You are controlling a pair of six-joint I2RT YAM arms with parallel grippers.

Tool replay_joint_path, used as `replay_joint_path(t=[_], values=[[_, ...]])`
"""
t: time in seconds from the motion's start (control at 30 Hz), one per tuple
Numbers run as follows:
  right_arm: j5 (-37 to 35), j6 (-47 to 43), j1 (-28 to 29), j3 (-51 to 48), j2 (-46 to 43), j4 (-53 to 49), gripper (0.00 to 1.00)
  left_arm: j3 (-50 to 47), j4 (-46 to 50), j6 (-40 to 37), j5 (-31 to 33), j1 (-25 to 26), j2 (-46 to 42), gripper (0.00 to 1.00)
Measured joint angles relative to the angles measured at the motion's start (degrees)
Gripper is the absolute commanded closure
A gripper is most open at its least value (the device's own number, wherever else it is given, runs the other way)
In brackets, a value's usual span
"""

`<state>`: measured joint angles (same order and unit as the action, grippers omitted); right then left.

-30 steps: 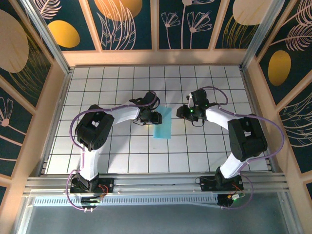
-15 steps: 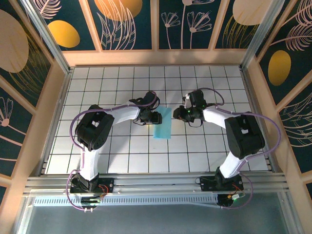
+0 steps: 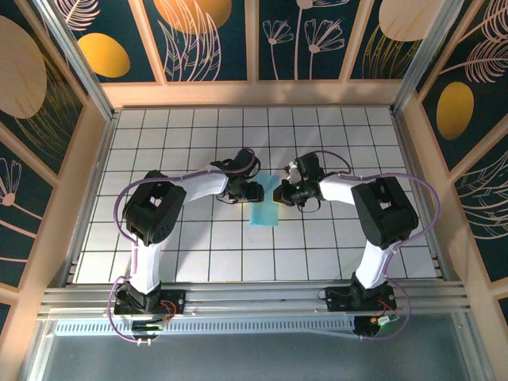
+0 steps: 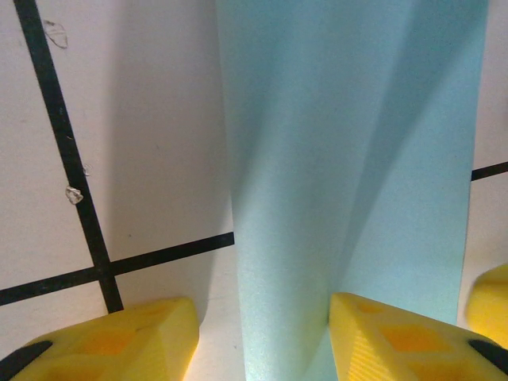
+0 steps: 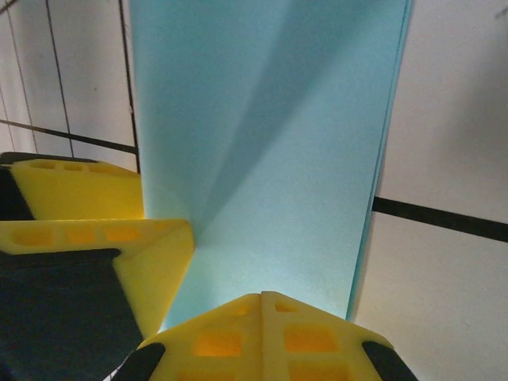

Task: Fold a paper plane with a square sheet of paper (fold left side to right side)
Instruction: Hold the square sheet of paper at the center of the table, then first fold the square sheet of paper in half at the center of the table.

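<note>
The square sheet of paper [image 3: 264, 208] lies folded into a narrow light-blue strip on the white grid table [image 3: 190, 246]. My left gripper [image 3: 255, 190] is at the strip's upper left edge, open. In the left wrist view its left fingertip [image 4: 111, 341] rests on the table and its right fingertip [image 4: 405, 337] rests on the paper [image 4: 341, 143]. My right gripper [image 3: 279, 195] is at the strip's upper right. Its fingers are shut tip to tip [image 5: 262, 305], down on the paper [image 5: 270, 135], with nothing between them. The left gripper's yellow fingers [image 5: 151, 254] sit close beside it.
Wooden walls [image 3: 246, 94] and metal frame posts enclose the tiled table. A rail [image 3: 254, 298] with both arm bases runs along the near edge. Both grippers crowd the top end of the strip; tiles to the left, right and near side are free.
The right arm has swung left to the paper and its gripper has shut. The left gripper and the paper have stayed put.
</note>
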<state>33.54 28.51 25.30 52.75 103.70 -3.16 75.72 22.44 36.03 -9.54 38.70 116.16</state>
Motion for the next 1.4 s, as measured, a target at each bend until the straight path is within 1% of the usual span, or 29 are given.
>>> replay_joint_path(t=[0.43,0.73,0.9,0.97,1.0,1.1,1.23,1.33,1.4], values=[[-1.2,-0.1,0.0,0.0,1.9,-0.3,0.97,0.1,0.2,0.0,1.0,0.3,0.0,0.5],[-1.6,-0.1,0.0,0.0,2.0,-0.5,1.0,0.1,0.1,0.0,1.6,0.8,-0.9,0.41],[-1.8,-0.6,0.1,0.0,2.0,-0.5,1.0,-0.9,0.0,0.0,2.1,0.6,-2.5,0.4],[-1.8,-0.8,0.1,0.0,2.0,-0.5,1.0,-1.7,0.0,0.0,2.2,0.5,-3.9,0.42],[-1.9,-1.0,0.1,0.0,2.0,-0.5,1.0,-2.0,-0.3,0.0,2.1,0.4,-4.8,0.46],[-1.9,-1.2,0.2,0.0,2.1,-0.5,1.0,-2.6,-1.9,0.1,1.8,0.3,-7.0,0.59],[-2.0,-1.2,0.2,0.0,2.1,-0.5,1.0,-3.8,-5.8,0.2,-1.0,0.3,-8.4,0.78],[-2.0,-1.2,0.2,0.0,2.1,-0.5,1.0,-4.9,-7.5,0.1,-3.0,0.3,-8.4,0.88],[-2.0,-1.2,0.2,0.0,2.1,-0.5,1.0,-5.5,-8.9,0.1,-4.2,0.2,-8.2,0.91]])
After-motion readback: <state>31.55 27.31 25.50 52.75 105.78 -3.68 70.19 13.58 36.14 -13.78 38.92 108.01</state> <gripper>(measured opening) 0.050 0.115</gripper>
